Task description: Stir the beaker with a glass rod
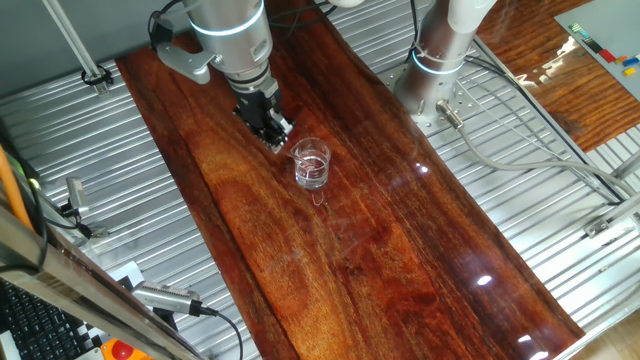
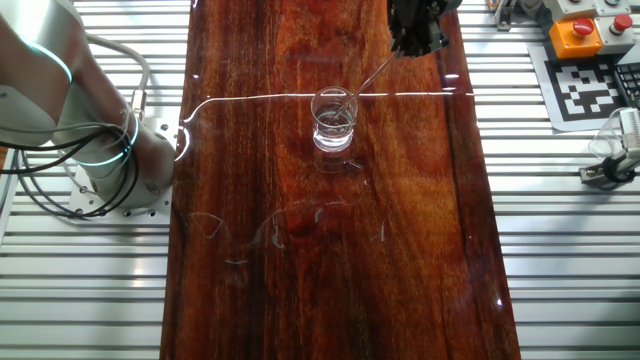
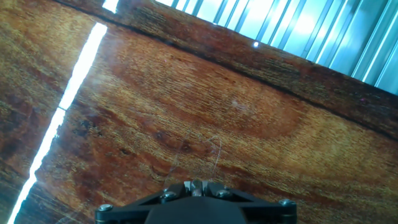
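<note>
The clear glass beaker [image 1: 311, 165] stands upright on the dark wooden board [image 1: 400, 260]; it also shows in the other fixed view [image 2: 334, 122]. My gripper [image 1: 278, 138] hangs just up and to the left of it, fingers pressed together. In the other fixed view the gripper [image 2: 408, 48] holds the thin glass rod [image 2: 370, 80], which slants down from the fingers into the beaker's mouth. In the hand view the gripper [image 3: 196, 185] is shut at the bottom edge; the rod and the beaker's rim show only as faint lines over the wood.
A second arm's base [image 1: 440, 60] stands on the slatted metal table beside the board [image 2: 110, 160]. A box with an orange button [image 2: 580, 35] and a printed marker [image 2: 590, 90] lie at the right. A keyboard [image 1: 40, 320] sits at the lower left.
</note>
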